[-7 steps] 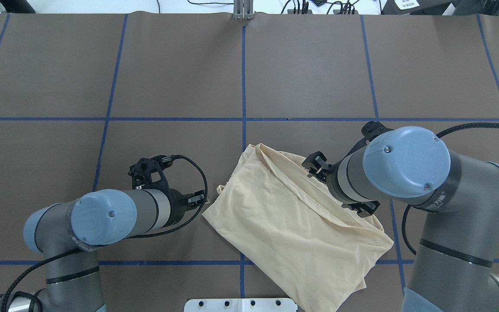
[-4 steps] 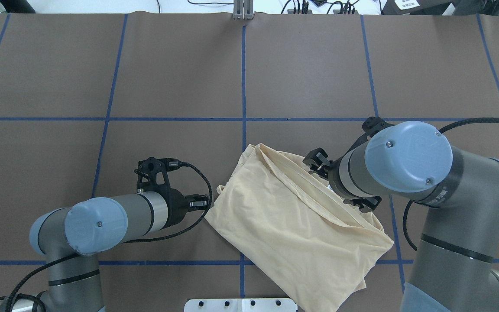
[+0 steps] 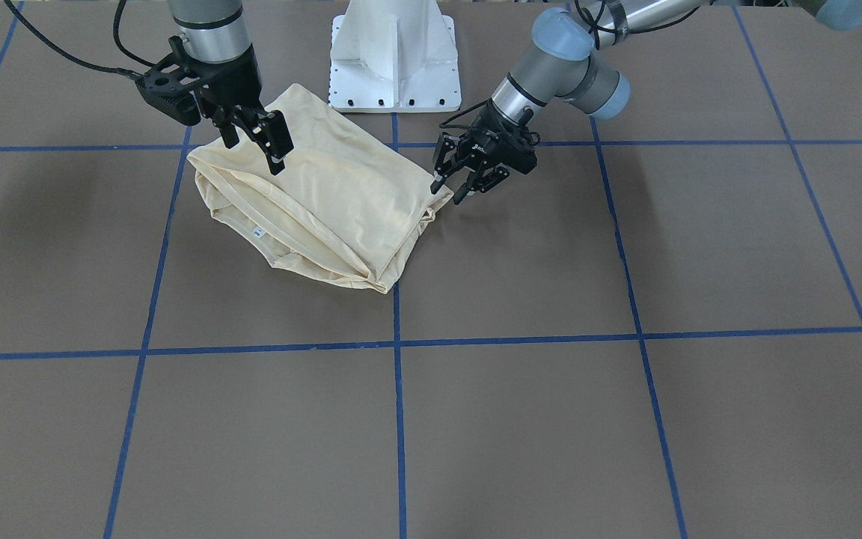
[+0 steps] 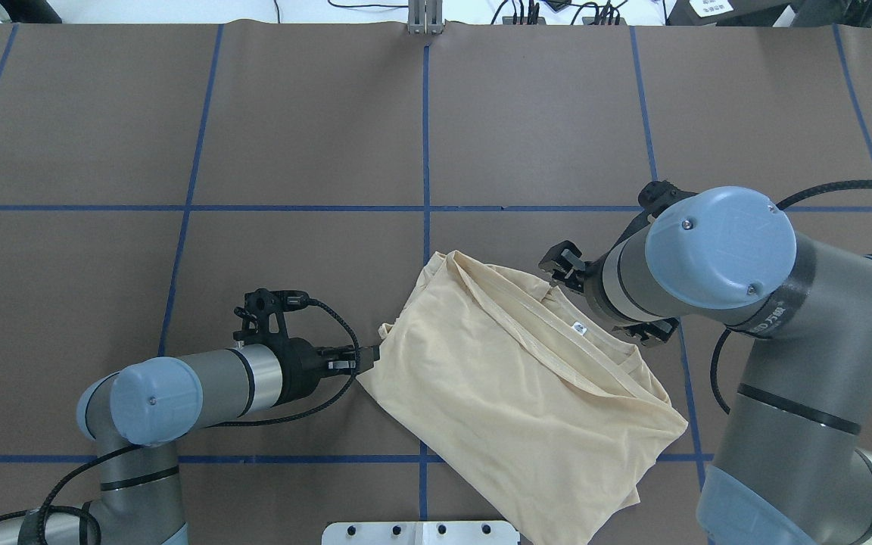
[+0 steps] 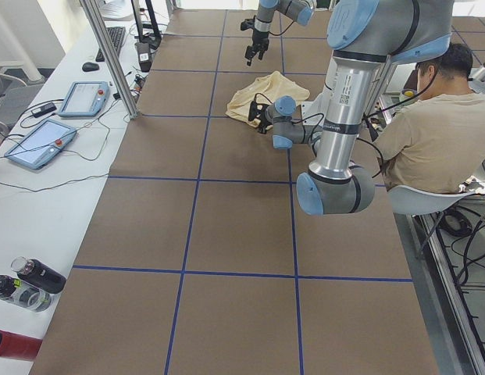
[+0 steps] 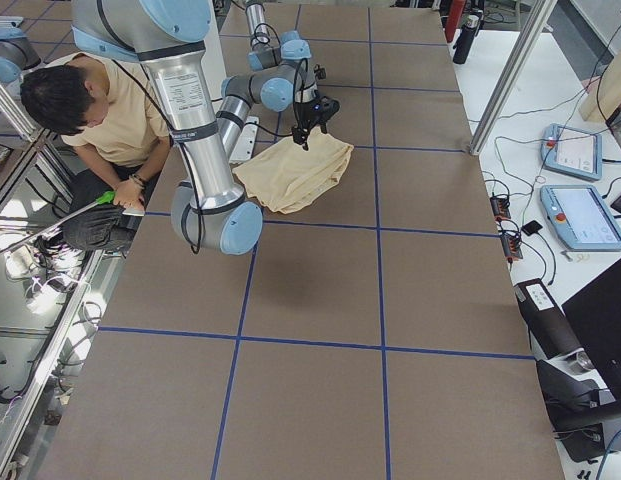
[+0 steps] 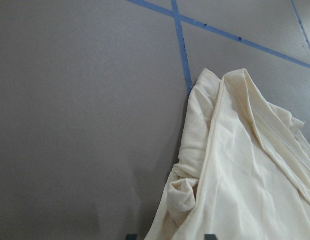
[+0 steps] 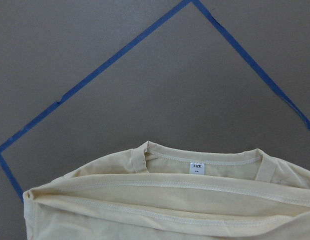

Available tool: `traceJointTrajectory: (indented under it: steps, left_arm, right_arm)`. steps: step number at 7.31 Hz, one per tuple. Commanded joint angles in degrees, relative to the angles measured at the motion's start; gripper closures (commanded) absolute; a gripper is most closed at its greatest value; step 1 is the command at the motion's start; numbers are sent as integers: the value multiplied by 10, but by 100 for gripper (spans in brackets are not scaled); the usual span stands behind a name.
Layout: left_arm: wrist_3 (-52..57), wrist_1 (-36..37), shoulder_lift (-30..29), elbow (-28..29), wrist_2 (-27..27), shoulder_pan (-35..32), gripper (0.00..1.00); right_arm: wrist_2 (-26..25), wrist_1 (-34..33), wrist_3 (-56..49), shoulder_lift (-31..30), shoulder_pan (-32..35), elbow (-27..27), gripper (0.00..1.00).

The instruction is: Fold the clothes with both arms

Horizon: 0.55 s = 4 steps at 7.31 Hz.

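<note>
Folded cream T-shirt (image 4: pixel 527 393) is lying on desk (image 4: pixel 315 136), nr robot's side. L arm (image 4: pixel 216 378) jaws are sitting open at shirt's corner, not clamped. R arm (image 4: pixel 716 250) jaws are hovering open, empty, by collar (image 4: pixel 595 356) & neck tag (image 4: pixel 577 327).

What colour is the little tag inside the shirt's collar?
The tag is white with dark SIZE lettering; right wrist view shows it best.
</note>
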Motion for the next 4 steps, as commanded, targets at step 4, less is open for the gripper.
traceJointTrajectory:
  steps: [4]
  left_arm:
    - [6, -7, 3, 8, -1, 4, 50]
  right_arm:
    - [-1, 0, -1, -2, 1, -7, 0]
